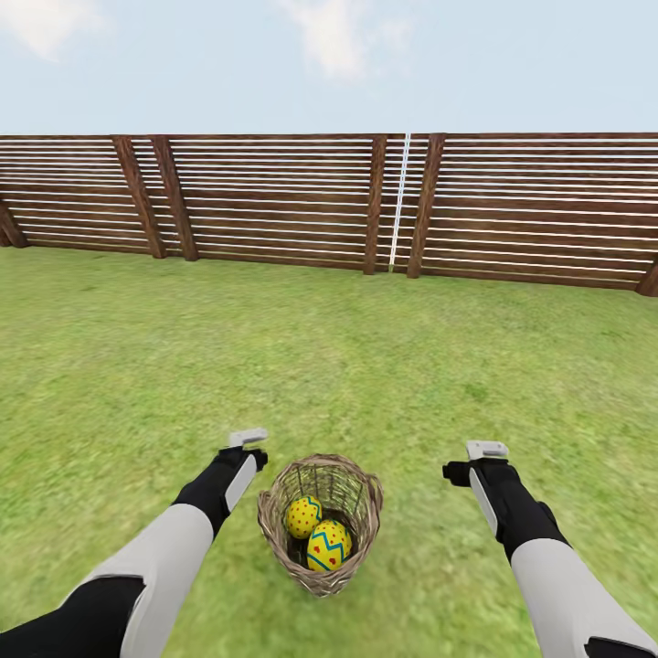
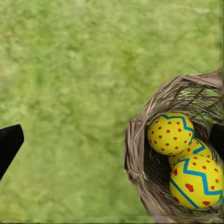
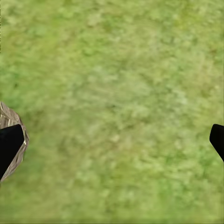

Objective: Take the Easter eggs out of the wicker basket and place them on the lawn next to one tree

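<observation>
The wicker basket [image 1: 272, 512] stands on the lawn [image 1: 329, 366] just in front of me, between my two arms. Two Easter eggs show in it in the head view, one [image 1: 302, 516] behind the other [image 1: 329, 546]. The left wrist view looks down into the basket [image 2: 135, 154] and shows three eggs: [image 2: 170, 133], [image 2: 198, 184] and one [image 2: 189, 154] wedged between them. My left gripper [image 1: 251, 445] [image 2: 112, 140] hovers open just left of the basket. My right gripper [image 1: 485, 451] [image 3: 112, 140] is open over bare grass to the right, with the basket's edge [image 3: 8, 116] beside one finger. The tree is out of view.
A brown slatted wooden fence [image 1: 329, 201] runs across the far side of the garden, with a thin white post [image 1: 399, 201] in it. Open grass stretches from the basket to the fence and to both sides.
</observation>
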